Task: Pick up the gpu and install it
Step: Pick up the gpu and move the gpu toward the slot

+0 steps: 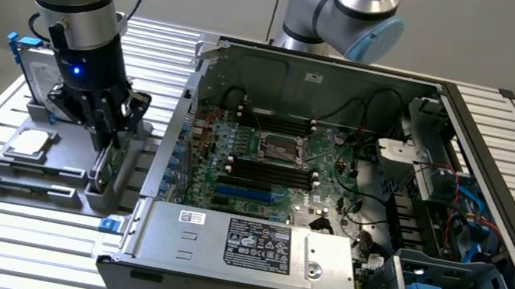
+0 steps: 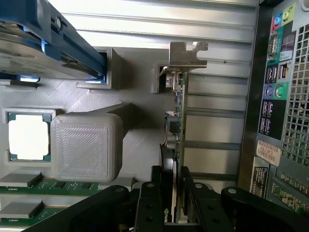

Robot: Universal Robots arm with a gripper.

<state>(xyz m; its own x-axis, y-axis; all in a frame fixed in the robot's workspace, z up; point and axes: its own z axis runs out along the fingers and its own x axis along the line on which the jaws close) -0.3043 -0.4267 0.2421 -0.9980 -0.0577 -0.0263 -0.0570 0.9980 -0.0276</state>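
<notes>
The gpu [image 2: 179, 112] stands on edge in a slot of the grey holder [image 2: 87, 96], its green board and metal bracket [image 2: 187, 52] facing the wrist camera. In the exterior view the gpu [image 1: 100, 164] is a thin green strip at the holder's right side, just outside the computer case. My gripper [image 2: 171, 189] reaches down over it with one black finger [image 2: 153, 193] on the shroud face and the other on the board face, pressed close against the card. The card still sits in its slot under my gripper [image 1: 109, 138].
The open computer case [image 1: 507, 137] lies to the exterior view's right, with its motherboard [image 1: 271, 154] and blue slots [image 1: 245, 190] exposed. On the holder sit a silver hard drive in a blue frame [image 1: 34, 70], a square silver chip [image 1: 30, 143] and memory sticks [image 2: 29, 181]. A second arm [image 1: 347, 7] stands behind the case.
</notes>
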